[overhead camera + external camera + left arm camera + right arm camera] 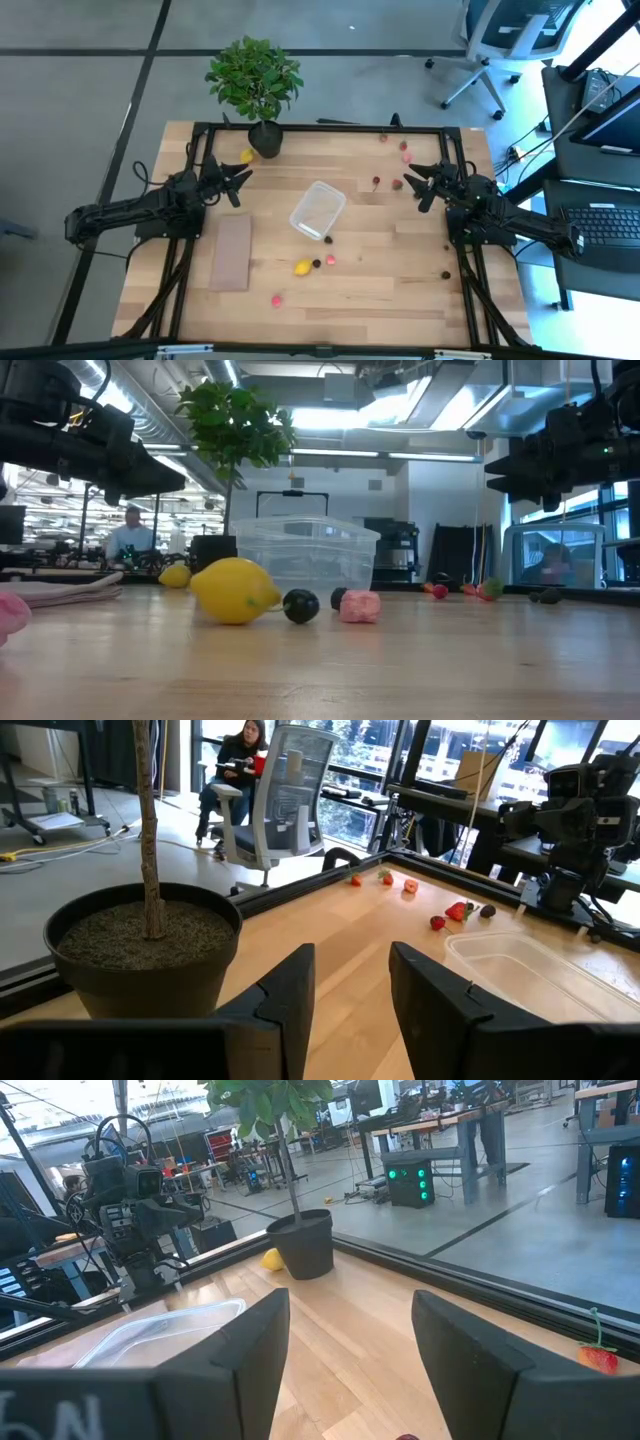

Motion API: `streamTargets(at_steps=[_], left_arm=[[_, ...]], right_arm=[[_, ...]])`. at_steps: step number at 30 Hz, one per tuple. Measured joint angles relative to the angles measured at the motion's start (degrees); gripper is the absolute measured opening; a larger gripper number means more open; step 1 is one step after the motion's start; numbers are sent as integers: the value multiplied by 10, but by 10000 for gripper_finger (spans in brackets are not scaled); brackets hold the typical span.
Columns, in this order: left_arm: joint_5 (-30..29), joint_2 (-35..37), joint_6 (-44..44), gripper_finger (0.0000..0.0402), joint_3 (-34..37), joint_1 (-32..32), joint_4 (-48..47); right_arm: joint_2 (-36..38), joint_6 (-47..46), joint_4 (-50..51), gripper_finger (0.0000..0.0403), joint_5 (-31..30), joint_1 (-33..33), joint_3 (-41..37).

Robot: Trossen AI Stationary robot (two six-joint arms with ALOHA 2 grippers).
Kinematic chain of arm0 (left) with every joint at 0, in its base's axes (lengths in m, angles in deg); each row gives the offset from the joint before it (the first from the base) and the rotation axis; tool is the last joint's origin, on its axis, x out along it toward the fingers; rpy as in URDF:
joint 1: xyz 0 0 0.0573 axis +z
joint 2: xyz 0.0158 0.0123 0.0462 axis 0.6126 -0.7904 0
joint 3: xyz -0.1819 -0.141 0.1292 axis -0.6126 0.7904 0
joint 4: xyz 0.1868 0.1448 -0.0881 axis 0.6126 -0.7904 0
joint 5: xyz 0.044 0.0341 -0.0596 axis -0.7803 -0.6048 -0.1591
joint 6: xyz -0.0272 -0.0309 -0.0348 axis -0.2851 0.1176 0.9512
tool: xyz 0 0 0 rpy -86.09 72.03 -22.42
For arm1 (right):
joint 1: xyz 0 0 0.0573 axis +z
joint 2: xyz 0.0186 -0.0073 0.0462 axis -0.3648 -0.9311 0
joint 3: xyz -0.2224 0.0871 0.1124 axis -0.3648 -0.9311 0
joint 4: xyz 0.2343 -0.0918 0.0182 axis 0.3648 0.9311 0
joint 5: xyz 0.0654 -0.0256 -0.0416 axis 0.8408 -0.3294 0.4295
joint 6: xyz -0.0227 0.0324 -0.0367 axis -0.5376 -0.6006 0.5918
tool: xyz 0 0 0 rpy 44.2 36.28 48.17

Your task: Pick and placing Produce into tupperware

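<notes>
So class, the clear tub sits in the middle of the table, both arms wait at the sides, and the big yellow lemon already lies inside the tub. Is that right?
Not quite. The lemon lies outside the tub, on the table beside it, as the high view shows. The rest stands: the tub is mid-table and both arms wait at the sides.

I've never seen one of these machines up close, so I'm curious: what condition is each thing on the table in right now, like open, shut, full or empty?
Left gripper: open, holding nothing, near the plant.
Right gripper: open, holding nothing.
Tupperware: lidless, upright, empty.
Yellow lemon: loose on the table, outside the tupperware.
Pink piece: loose on the table.
Potted plant: upright.
Tan board: lying flat.
</notes>
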Motion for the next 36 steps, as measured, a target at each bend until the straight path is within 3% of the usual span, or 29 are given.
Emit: streamTargets(at_steps=[36], left_arm=[[0, 0, 0, 124, 0, 0, 0]], right_arm=[[0, -8, -6, 214, -5, 0, 0]])
